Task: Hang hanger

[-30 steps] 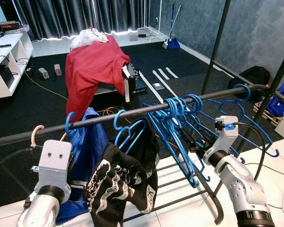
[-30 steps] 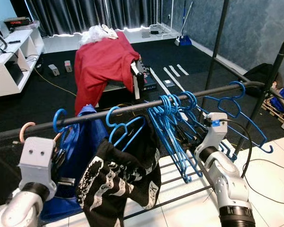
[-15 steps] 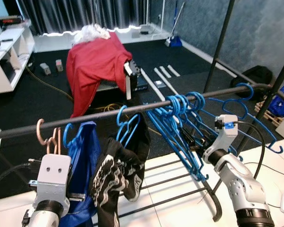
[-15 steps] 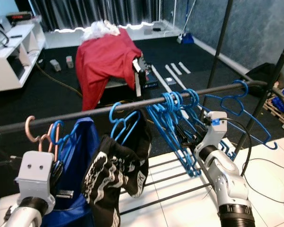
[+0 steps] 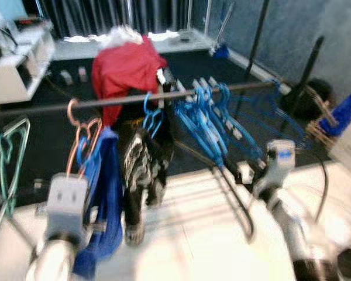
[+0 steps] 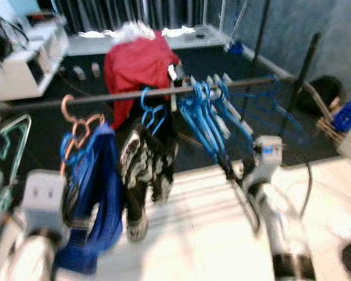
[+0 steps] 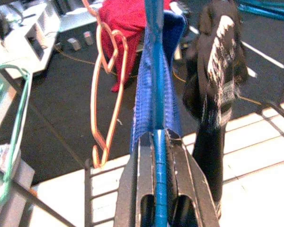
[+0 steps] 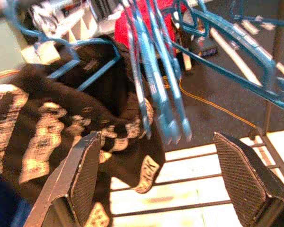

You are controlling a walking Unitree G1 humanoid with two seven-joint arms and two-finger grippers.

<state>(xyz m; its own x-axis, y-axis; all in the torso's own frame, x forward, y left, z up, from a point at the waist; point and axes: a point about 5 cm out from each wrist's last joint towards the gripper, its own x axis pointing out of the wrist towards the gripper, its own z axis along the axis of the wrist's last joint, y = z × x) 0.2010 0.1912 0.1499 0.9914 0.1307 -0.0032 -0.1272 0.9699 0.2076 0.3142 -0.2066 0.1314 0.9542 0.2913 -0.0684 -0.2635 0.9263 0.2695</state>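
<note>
Down at the left gripper, the fingers are clamped together on the bar of a blue hanger carrying a blue garment, which is held below the black rail between a pink hanger and a black patterned garment. Blur makes its hook hard to trace. Further along the rail sits a bunch of empty blue hangers. The right gripper is spread wide below them, touching nothing. A red cloth lies draped beyond.

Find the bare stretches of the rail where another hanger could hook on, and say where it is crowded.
The rail is bare between the pink hanger and the black garment. It is crowded in the middle, where the blue hangers bunch together.
</note>
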